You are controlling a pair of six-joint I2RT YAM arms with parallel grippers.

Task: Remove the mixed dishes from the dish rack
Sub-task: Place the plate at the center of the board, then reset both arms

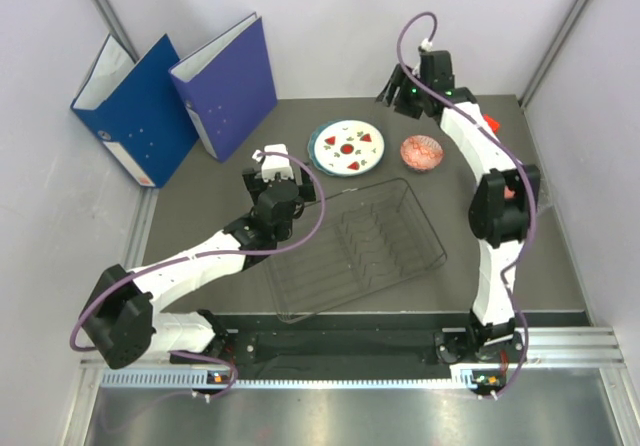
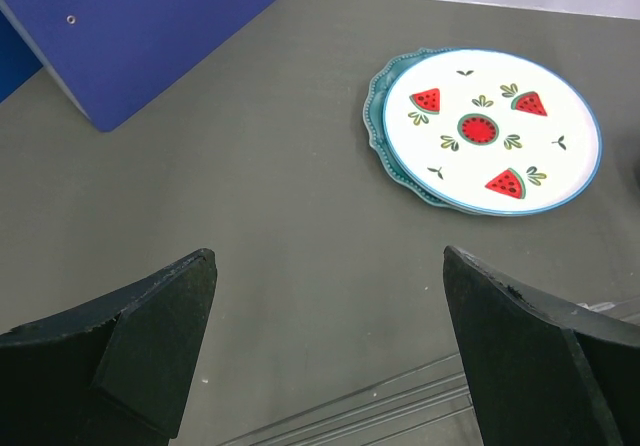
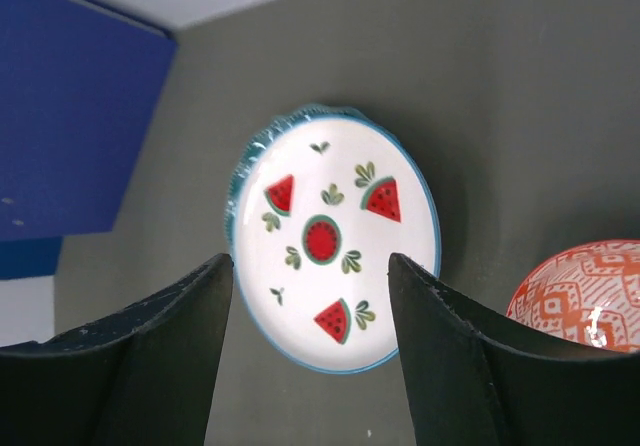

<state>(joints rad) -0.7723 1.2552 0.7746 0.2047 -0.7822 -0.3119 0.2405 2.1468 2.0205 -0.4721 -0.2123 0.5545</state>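
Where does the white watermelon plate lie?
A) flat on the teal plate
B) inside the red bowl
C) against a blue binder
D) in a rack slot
A: the white plate lies flat on the teal plate, whose rim shows under it, outside the rack.

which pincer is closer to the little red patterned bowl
Right. The right pincer hovers just behind the red-patterned bowl; the left pincer is far off to the bowl's left, beyond the stacked plates.
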